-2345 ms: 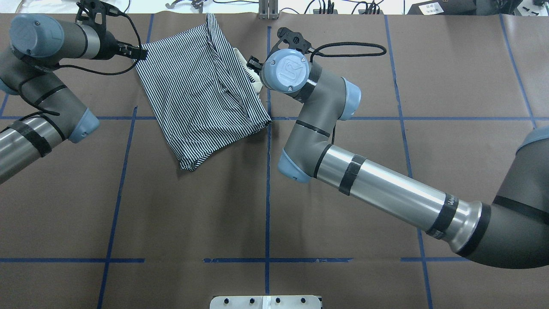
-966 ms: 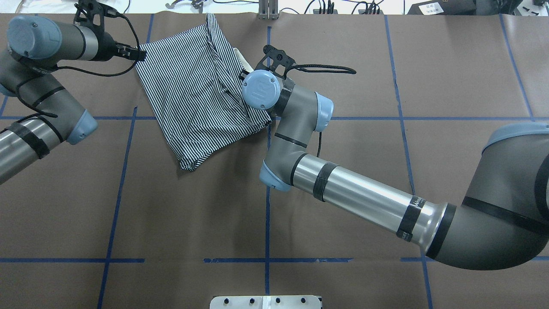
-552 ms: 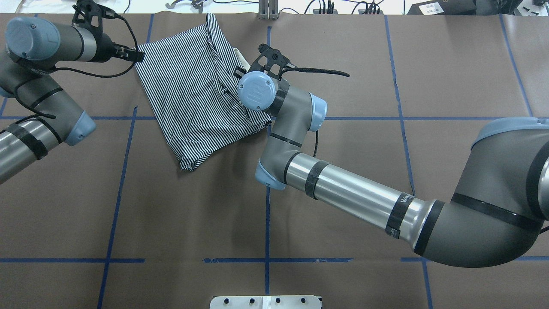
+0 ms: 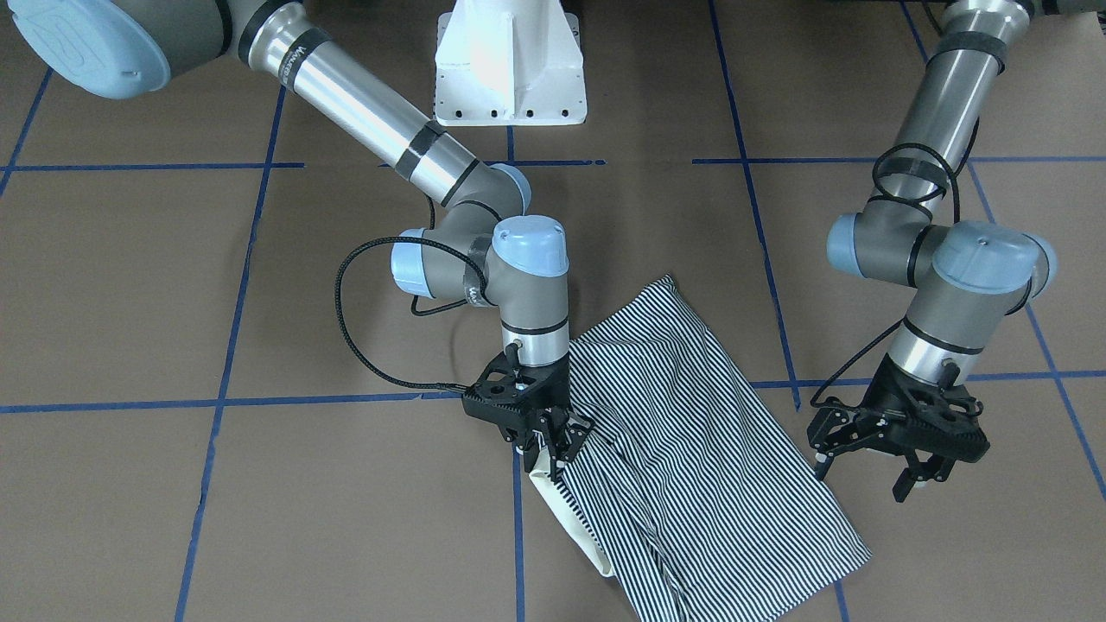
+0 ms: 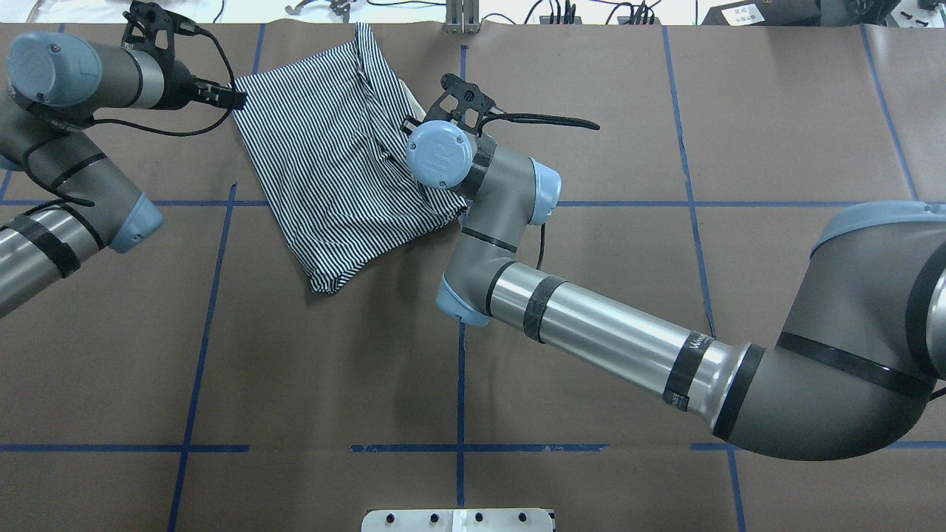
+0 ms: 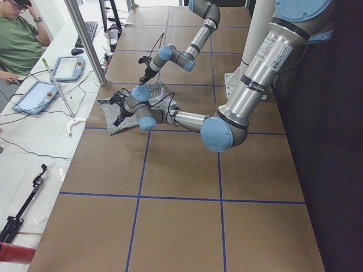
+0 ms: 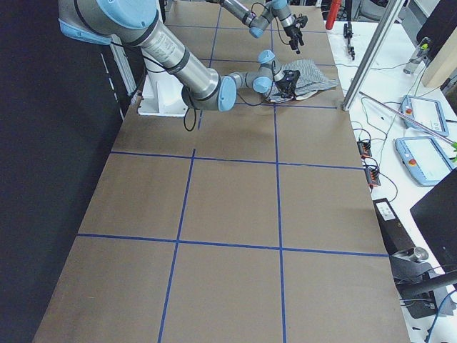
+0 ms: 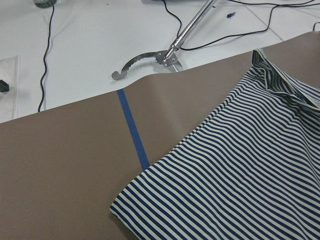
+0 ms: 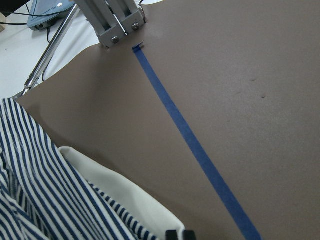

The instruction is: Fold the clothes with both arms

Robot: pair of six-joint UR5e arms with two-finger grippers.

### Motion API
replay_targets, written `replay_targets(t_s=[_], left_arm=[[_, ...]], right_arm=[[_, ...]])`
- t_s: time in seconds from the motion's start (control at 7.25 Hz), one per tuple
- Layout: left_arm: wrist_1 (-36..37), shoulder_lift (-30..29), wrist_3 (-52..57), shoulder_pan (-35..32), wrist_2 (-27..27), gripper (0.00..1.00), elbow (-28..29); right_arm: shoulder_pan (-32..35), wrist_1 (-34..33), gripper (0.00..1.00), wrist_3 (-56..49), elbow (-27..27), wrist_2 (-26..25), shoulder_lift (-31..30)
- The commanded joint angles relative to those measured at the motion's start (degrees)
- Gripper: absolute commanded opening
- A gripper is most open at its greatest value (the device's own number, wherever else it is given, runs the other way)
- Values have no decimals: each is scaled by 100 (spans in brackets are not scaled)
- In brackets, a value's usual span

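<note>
The striped polo shirt (image 4: 691,449) (image 5: 332,162) lies folded flat near the table's far edge, and its cream collar (image 4: 570,518) sticks out on one side. My right gripper (image 4: 553,449) slants down at that collar edge. Its fingertips (image 9: 174,234) are pinched together on the cream fabric. In the overhead view the right wrist hides these fingers. My left gripper (image 4: 864,475) (image 5: 233,96) stands open just off the shirt's opposite corner and holds nothing. The left wrist view shows the striped corner (image 8: 240,190) and no fingers.
The white pedestal base (image 4: 510,78) stands at the robot's side. A metal post (image 5: 462,18) (image 9: 112,22) rises at the far table edge beside the shirt. A hooked metal rod (image 8: 150,60) and cables lie on the white bench beyond. A person (image 6: 20,39) sits there.
My right wrist has swung left and toward the robot, settling over the shirt's collar edge. The left arm has barely shifted. The shirt lies as before.
</note>
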Motion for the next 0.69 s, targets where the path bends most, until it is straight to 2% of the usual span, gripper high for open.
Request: replay_targets(t_s=[0.0, 0.14, 0.28, 0.55], left_arm=[[0, -7, -6, 0, 0, 100, -38], [0, -7, -6, 9, 0, 100, -47], [0, -7, -6, 9, 0, 100, -47], [0, -7, -6, 26, -9, 100, -100]], right_arm=[[-36, -144, 0, -444, 1256, 82, -730], [-141, -258, 0, -874, 2562, 73, -1737], [-159, -390, 0, -896, 3401, 64, -2434], [-246, -505, 0, -896, 4407, 12, -3289]])
